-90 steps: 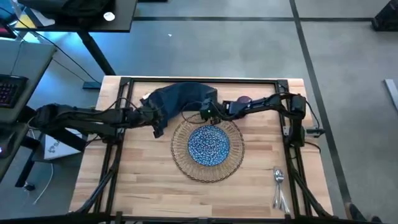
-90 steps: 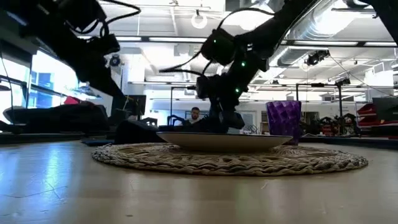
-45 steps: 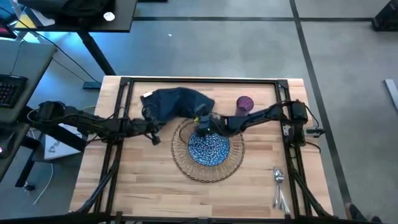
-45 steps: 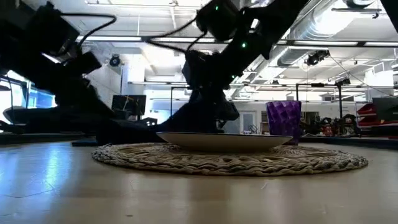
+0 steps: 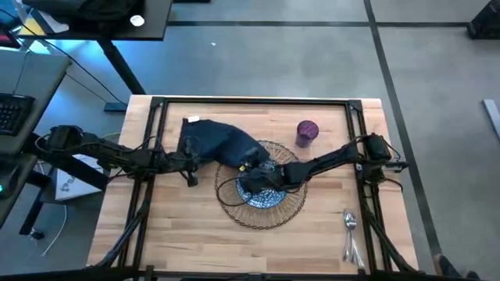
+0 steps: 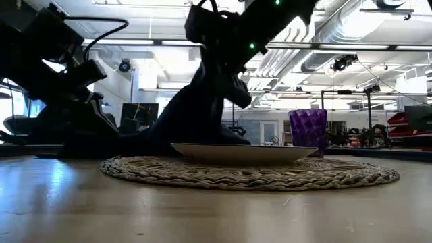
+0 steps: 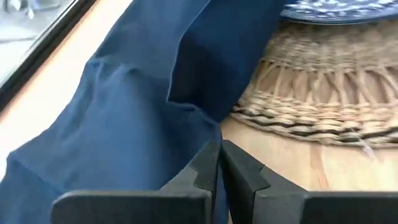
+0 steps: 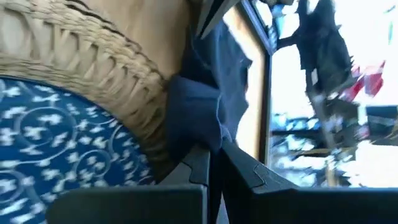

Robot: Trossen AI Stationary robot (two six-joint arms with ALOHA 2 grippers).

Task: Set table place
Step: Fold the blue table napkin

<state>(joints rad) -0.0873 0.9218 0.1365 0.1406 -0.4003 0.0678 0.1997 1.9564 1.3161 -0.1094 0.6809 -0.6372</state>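
The dark navy napkin [image 5: 219, 140] stretches from the table's far left toward the blue-white plate [image 5: 269, 195], which sits on the round wicker mat [image 5: 234, 211]. My right gripper [image 5: 248, 173] hovers above the plate's far-left rim, shut on the napkin's raised end. At the napkin's near-left edge my left gripper [image 5: 190, 170] is low over the table [image 5: 180, 234], also shut on the cloth. The purple cup [image 5: 307, 131] stands beyond the mat. My left gripper pinches the napkin's near edge [image 7: 208, 134] between its two fingers, coming in low from the table's left; one layer or several, I cannot tell. That end lies low at the table. My right gripper pinches a bunched fold of the napkin [image 8: 196, 124] between its fingers, reaching in from the table's right. That end is lifted above the plate, and the cloth slopes down from it [image 6: 189, 115] to the table at the left.
Silver cutlery [image 5: 349, 230] lies by the near right corner. A black rail frame [image 5: 250, 100] runs along the far edge and down both sides. Bare wood lies near-left of the mat.
My right gripper has gone from the far edge toward the near edge and up, over the plate, drawing the napkin's end with it. The napkin, bunched before, is now drawn out and rises toward that gripper. My left gripper has shifted slightly toward the near edge.
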